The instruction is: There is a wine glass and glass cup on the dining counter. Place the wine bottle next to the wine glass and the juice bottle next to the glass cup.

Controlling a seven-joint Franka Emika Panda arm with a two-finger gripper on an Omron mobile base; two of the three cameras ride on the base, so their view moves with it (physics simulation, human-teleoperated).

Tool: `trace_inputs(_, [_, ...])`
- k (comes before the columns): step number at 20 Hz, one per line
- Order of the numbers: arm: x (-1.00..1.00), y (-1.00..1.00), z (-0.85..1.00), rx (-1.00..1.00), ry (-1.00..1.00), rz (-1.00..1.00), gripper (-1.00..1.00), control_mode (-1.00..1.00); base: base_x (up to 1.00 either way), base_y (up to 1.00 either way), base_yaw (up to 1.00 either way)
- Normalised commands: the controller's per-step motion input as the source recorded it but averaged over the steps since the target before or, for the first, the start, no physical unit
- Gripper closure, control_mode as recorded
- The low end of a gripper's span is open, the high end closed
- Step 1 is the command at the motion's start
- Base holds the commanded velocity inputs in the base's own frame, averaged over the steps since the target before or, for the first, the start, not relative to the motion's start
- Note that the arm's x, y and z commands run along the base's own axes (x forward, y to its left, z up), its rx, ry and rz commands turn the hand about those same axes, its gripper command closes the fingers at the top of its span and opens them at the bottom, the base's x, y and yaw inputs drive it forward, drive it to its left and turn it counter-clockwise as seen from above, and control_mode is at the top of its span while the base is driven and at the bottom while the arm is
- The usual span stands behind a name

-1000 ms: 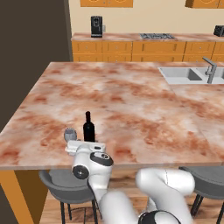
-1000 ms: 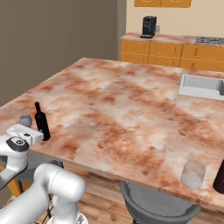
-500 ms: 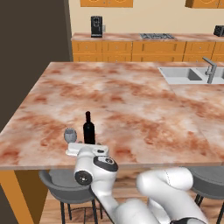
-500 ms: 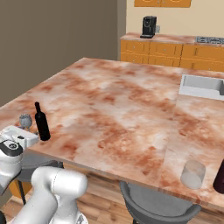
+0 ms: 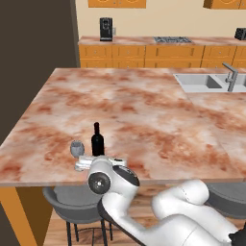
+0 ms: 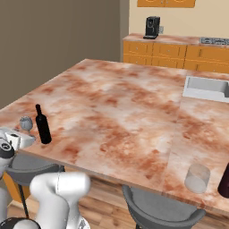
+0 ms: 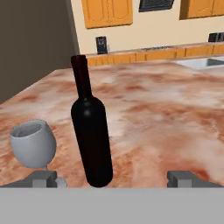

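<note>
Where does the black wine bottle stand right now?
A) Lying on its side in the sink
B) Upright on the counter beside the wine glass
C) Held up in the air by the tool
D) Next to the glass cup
B: the wine bottle stands upright on the counter beside the wine glass, with the open tool drawn back and not touching it.

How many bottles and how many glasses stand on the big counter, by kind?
Bottles: 2, the black wine bottle and the maroon juice bottle.
Glasses: 2, the wine glass and the glass cup.
Total: 4
</note>
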Motion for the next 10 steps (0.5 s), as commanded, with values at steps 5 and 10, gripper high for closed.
trace_inputs(5, [-0.58,-0.29,0.33,0.0,0.24,0.0,-1.0,-1.0,0.0,0.0,0.0])
trace_inputs(10, [-0.57,-0.41,0.22,0.0,0.11,0.0,-1.0,-1.0,0.0,0.0,0.0])
